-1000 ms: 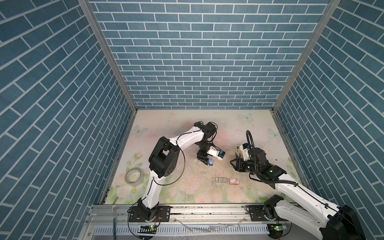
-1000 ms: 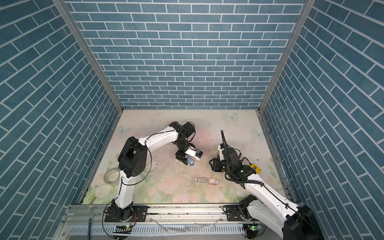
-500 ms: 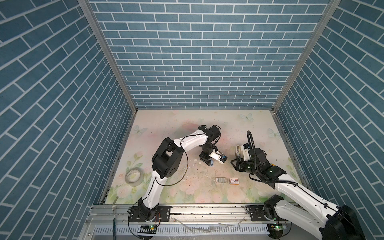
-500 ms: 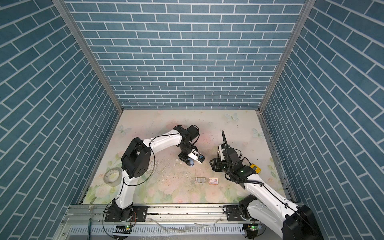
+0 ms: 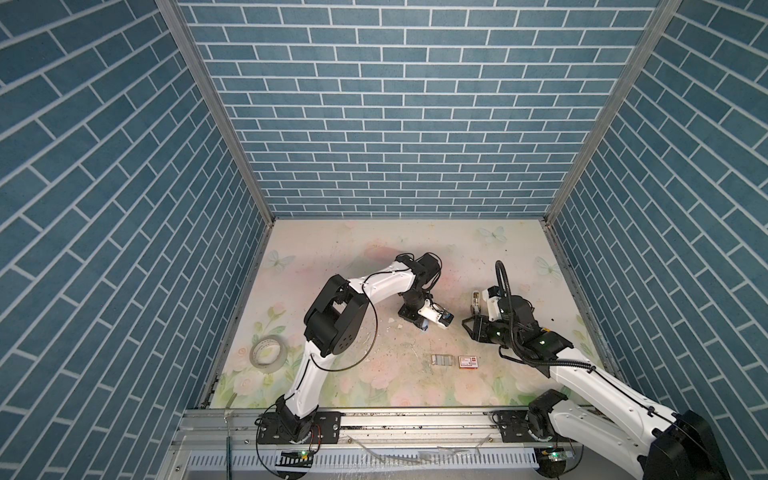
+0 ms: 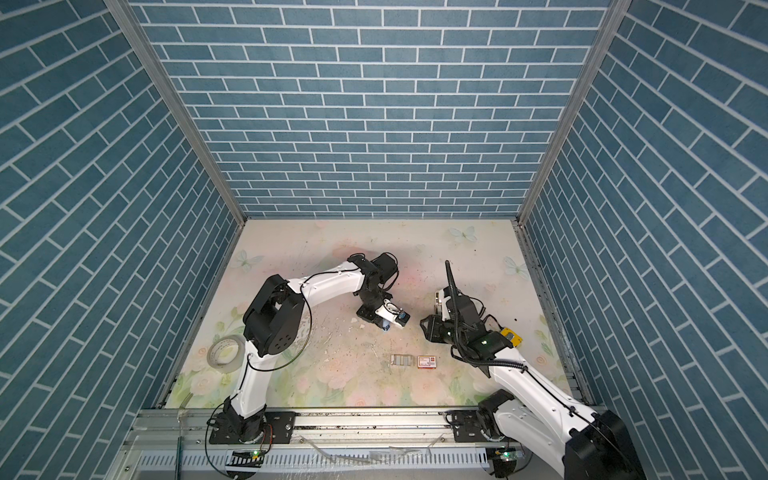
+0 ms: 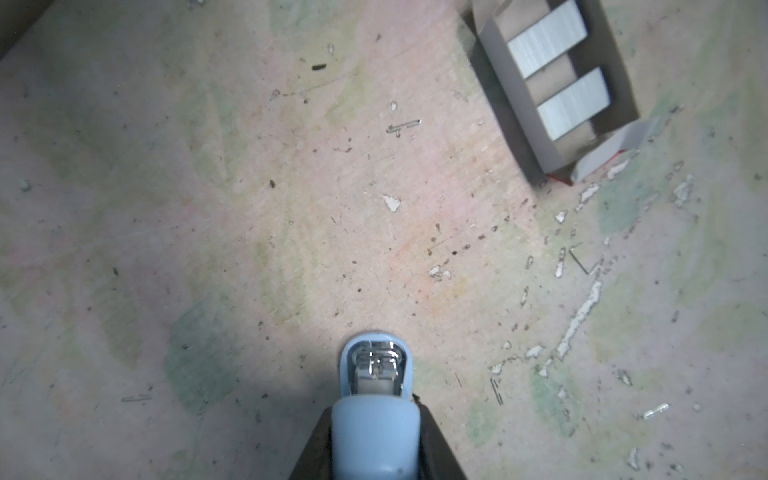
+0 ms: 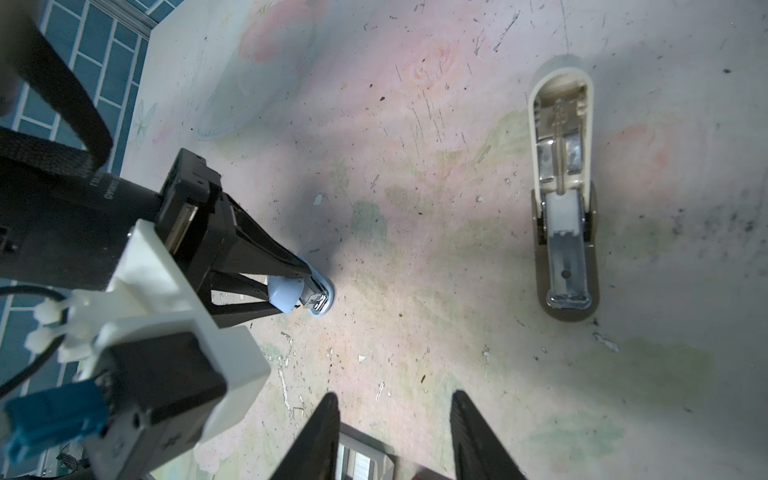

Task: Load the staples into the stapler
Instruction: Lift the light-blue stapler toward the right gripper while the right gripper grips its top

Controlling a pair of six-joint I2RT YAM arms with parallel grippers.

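Near the middle of the tabletop (image 5: 365, 249), the left gripper (image 8: 291, 291) has its jaws pinched tight on the blue stapler (image 7: 374, 440). It lies flat, base touching the surface. The right gripper (image 8: 394, 395) hangs nearby, jaws partly apart and empty. The staples (image 7: 573, 110) lie in their pale tray (image 5: 441, 360) toward the front edge. That is well apart from the blue stapler and just beside the red-and-white box (image 5: 468, 362).

To my eye the step in hand is steadying the stapler so its lid can be swung open. The grip should sit square on the body and clear of the lid. Keeping the base braced against the tabletop would stop it twisting. A strip would then want lifting by its long sides and kept level, since such strips break easily.

Counting:
- Two staplers: the blue one and a cream stapler (image 8: 561, 199) lying opened flat, its channel bare.
- One tray.
- Two strips showing in the left wrist view, where the tray runs out of frame.
- One printed box.
- One roll of tape (image 5: 268, 356).
- A scatter of loose staples, too small to number.
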